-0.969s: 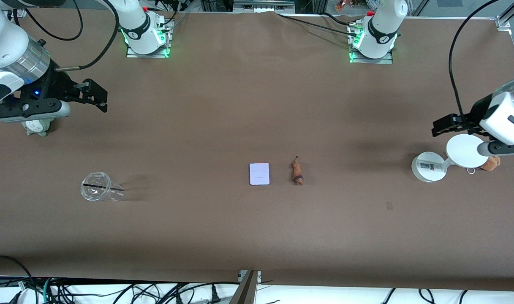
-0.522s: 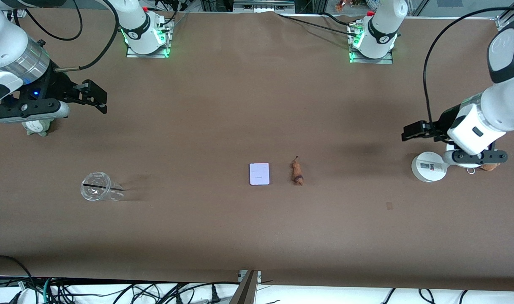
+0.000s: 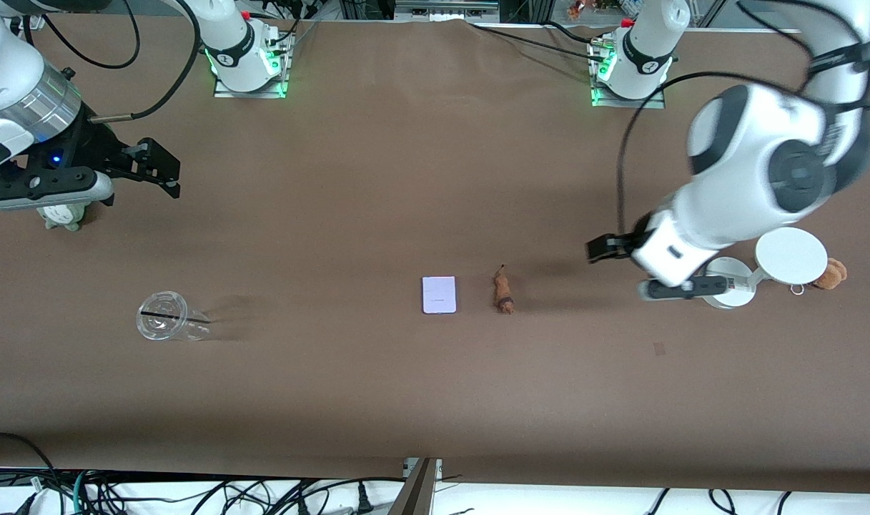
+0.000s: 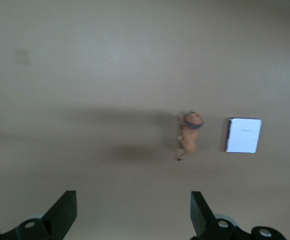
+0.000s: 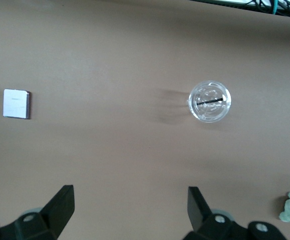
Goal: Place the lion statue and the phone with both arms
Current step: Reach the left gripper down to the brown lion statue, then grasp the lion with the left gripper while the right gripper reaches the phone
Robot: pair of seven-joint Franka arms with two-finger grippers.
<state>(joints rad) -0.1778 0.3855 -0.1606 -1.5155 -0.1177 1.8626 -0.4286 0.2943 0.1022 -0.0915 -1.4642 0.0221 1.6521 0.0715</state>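
The lion statue [image 3: 504,291], a small orange-brown figurine, lies on the brown table mid-table. The phone [image 3: 439,295], a pale lavender-white rectangle, lies flat beside it toward the right arm's end. My left gripper [image 3: 597,249] is open and empty in the air, a short way from the lion toward the left arm's end. In the left wrist view the lion [image 4: 191,134] and phone [image 4: 243,135] lie ahead of the open left gripper [image 4: 132,200]. My right gripper [image 3: 161,168] is open and empty at the right arm's end. The right wrist view shows the open right gripper [image 5: 129,195] and the phone [image 5: 16,104].
A clear plastic cup [image 3: 164,315] stands upright near the right arm's end; it also shows in the right wrist view [image 5: 210,101]. A green-white plush [image 3: 63,214] sits under the right arm. A white round-based stand [image 3: 728,282] and a brown plush [image 3: 831,274] stand at the left arm's end.
My left arm has swung from over the white stand toward the middle of the table, closing on the lion. The right arm has hardly moved. Lion and phone have not moved.
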